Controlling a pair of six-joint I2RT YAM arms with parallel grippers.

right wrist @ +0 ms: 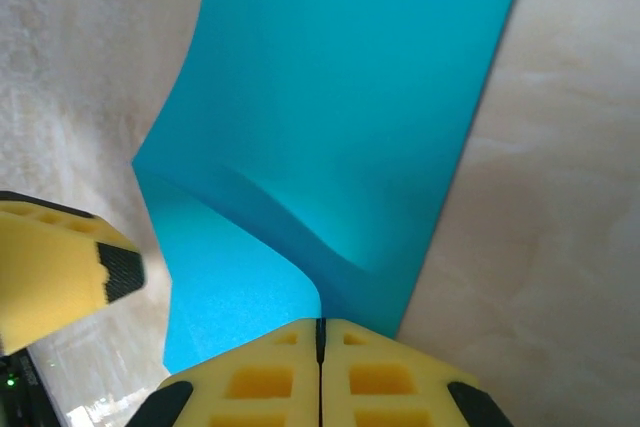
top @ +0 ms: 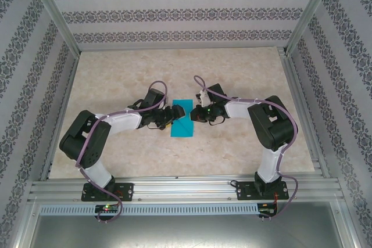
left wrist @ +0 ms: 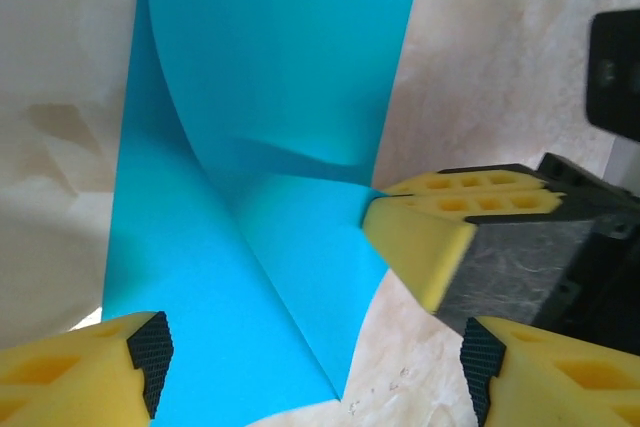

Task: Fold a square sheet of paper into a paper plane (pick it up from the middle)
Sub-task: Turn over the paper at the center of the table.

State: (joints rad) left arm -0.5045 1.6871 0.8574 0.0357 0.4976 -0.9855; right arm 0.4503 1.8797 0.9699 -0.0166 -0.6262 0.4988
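On the marbled tabletop (top: 116, 85), between the two arms, lies the teal paper (top: 181, 119), long axis running near to far, its right edge curled up and pinched in the closed right hand (right wrist: 320, 332), the left hand (left wrist: 315, 362) spread wide at its left side.

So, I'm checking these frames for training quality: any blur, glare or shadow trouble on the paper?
Top external: evenly lit, sharp, the teal sheet small. Left wrist: sheet crisp, dark shadow under its lifted curl. Right wrist: same shadow band across the fold; table pale, nearly washed out at left.
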